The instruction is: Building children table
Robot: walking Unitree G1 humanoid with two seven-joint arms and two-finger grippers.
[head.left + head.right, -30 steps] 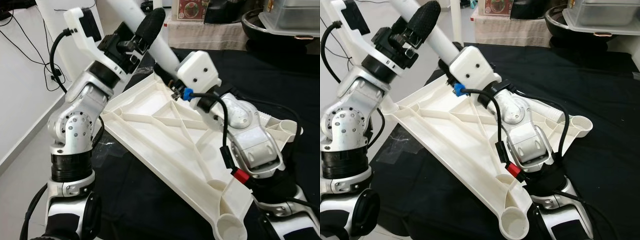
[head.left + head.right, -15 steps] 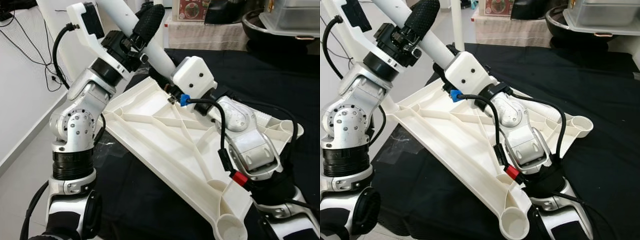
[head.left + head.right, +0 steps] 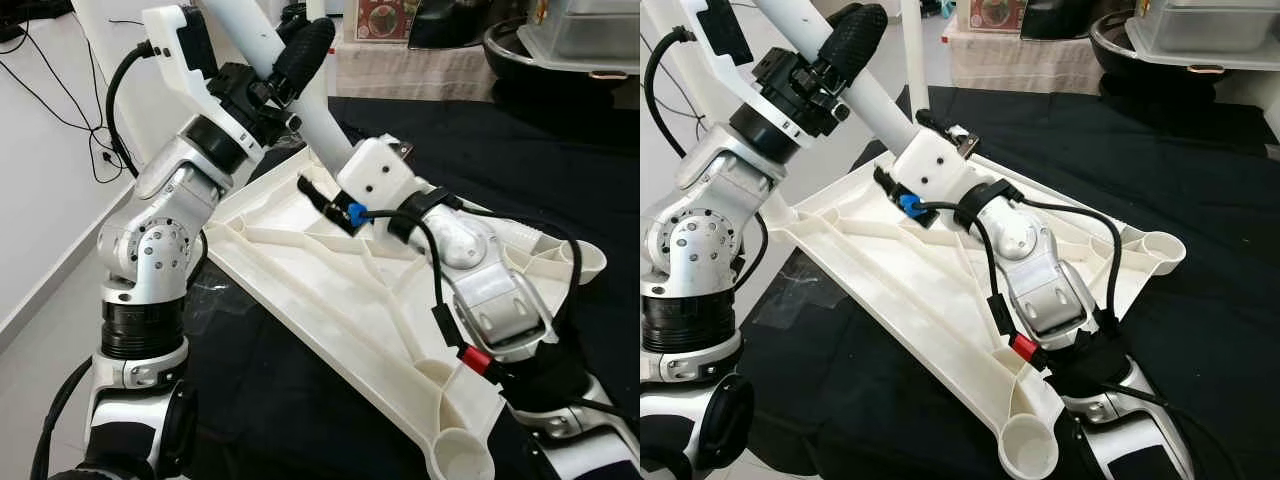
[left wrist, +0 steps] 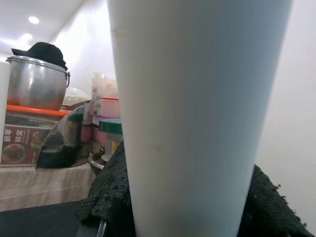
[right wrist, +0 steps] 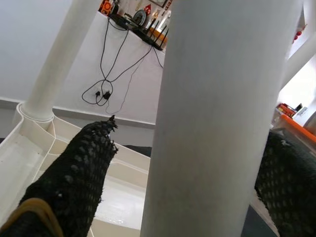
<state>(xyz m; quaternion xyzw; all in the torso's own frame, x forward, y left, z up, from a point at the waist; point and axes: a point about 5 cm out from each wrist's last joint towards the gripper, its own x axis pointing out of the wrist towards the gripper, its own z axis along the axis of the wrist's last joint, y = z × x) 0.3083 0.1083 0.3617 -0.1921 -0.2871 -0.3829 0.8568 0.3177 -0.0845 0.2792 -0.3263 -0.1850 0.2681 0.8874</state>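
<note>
Head views: left end effector gripped, and right one stood open around, one white table leg over the upturned tabletop.
Left end effector clamped it high, right end effector was lower, near its foot at the far corner. Tabletop lay ribs-up on the black-covered worktop; near corner socket and right-hand socket stood vacant.
Left wrist view: leg between dark fingers.
Right wrist view: fingers straddled the leg; another leg stood seated. Judged partway: at least two legs left.
</note>
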